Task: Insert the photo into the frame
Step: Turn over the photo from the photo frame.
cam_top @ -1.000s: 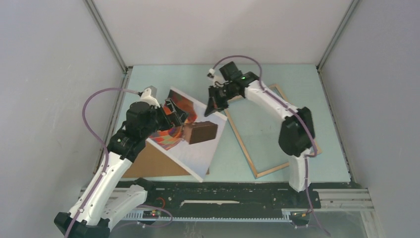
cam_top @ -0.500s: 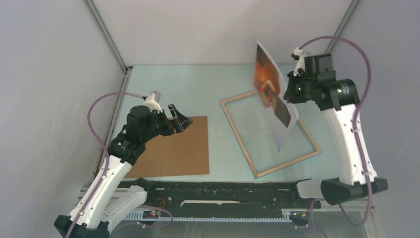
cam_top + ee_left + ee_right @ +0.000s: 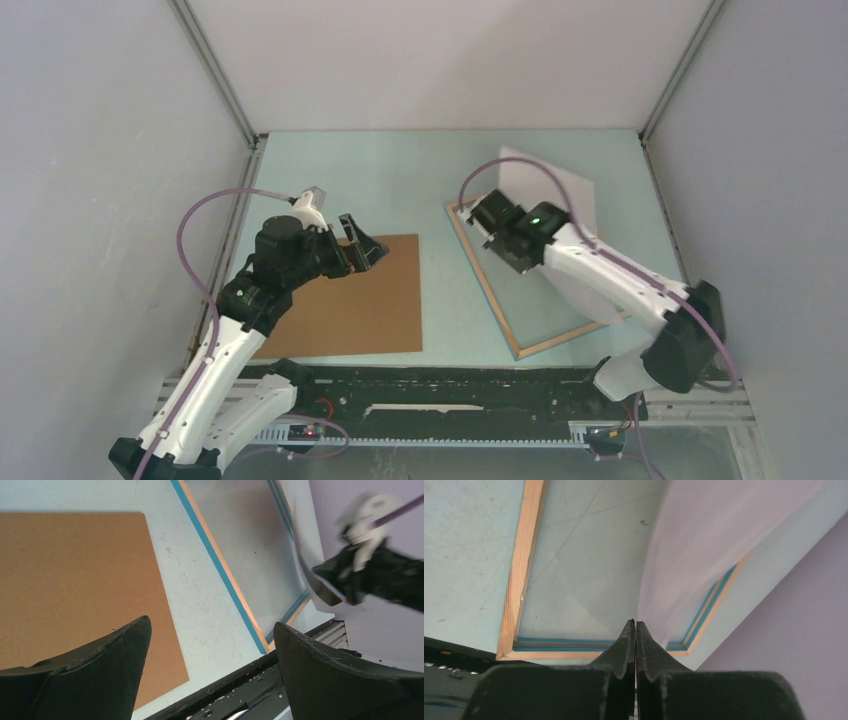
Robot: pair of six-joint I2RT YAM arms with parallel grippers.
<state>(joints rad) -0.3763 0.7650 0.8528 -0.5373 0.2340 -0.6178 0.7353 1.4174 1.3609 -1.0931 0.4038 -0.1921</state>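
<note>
Insertion step under way: right gripper (image 3: 635, 625) clenched on the photo (image 3: 704, 545) edge, white back up, sheet bowed over the frame (image 3: 521, 575), not seated; left gripper (image 3: 211, 625) released above backing board (image 3: 75, 580); next: lower, square corners, let go.

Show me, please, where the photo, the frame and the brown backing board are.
photo (image 3: 724, 540): right wrist view, on its plain white back.
frame (image 3: 522, 565): right wrist view, on a light wooden rail.
backing board (image 3: 350, 300): top external view, middle of its brown face.
</note>
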